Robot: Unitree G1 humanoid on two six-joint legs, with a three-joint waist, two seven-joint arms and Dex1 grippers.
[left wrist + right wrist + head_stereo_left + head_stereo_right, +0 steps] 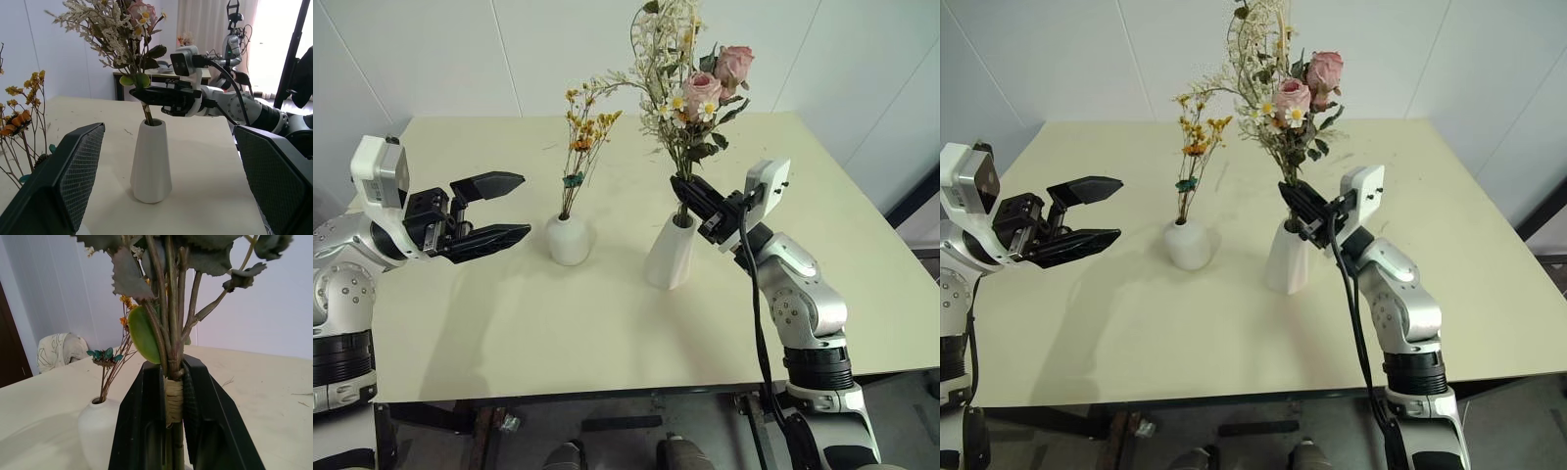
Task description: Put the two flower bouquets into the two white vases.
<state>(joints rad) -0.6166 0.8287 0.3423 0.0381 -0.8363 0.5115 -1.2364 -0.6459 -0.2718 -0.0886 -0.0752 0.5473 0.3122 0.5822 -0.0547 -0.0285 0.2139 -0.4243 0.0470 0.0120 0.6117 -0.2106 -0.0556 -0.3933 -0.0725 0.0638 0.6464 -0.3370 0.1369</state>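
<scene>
Matte white ceramic marks both receptacles on the pale tabletop [607, 323]. In the short round vase [569, 239] we already see the thin yellow-orange sprig bunch [584, 132] standing upright, so we judge that half of the task done. The fuller bouquet [690, 93] of pink roses, white daisies and green leaves has its stems entering the mouth of the taller tapered vase [672, 253], which stands just beside the round one, to its right. The right gripper [688, 193] is clenched on those stems at their wrapped binding, directly above the vase mouth; the right wrist view shows the two black jaws pressed against the binding on either side. What is left, in our judgement, is to seat the stems fully and let go. The left gripper [499, 211] hovers well to the left of the round vase, jaws spread wide and grasping nothing. We can read no brand, label or writing on vases, bouquets or grippers.
</scene>
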